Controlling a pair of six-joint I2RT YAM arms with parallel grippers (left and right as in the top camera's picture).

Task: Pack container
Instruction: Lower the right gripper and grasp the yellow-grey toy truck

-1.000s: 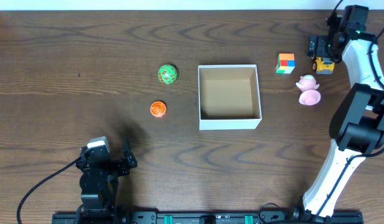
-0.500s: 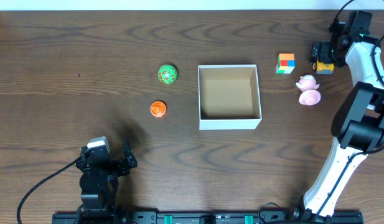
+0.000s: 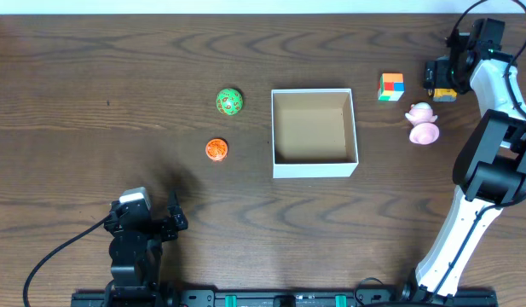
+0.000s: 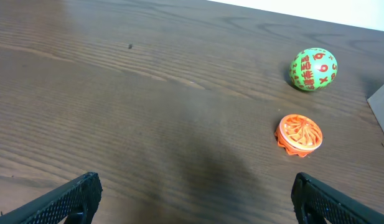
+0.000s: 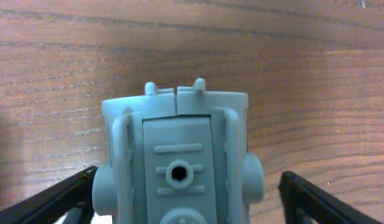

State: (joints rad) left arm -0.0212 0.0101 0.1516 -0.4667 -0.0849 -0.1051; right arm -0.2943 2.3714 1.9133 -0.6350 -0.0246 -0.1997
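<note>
A square, shallow cardboard container, white outside and brown inside, sits open-topped near the middle of a dark wooden desk. Nothing lies inside it.

To its left, well apart from the wall, a green ball with red markings rests on the desk. An orange ribbed disc lies nearer the front, just below the ball.

To the container's right stands a small multicoloured cube. A pink toy sits just beside and in front of the cube.

Farther right, near the desk's back corner, is a yellow and black toy vehicle. The right pincer is down at this toy. In the wrist view its two dark fingers are spread wide at either side of the toy's grey plastic body, just starting to close, with a gap showing on one side.

The left pincer waits at the front left of the desk, well away from everything. Its fingers are spread apart with only bare wood between them.
</note>
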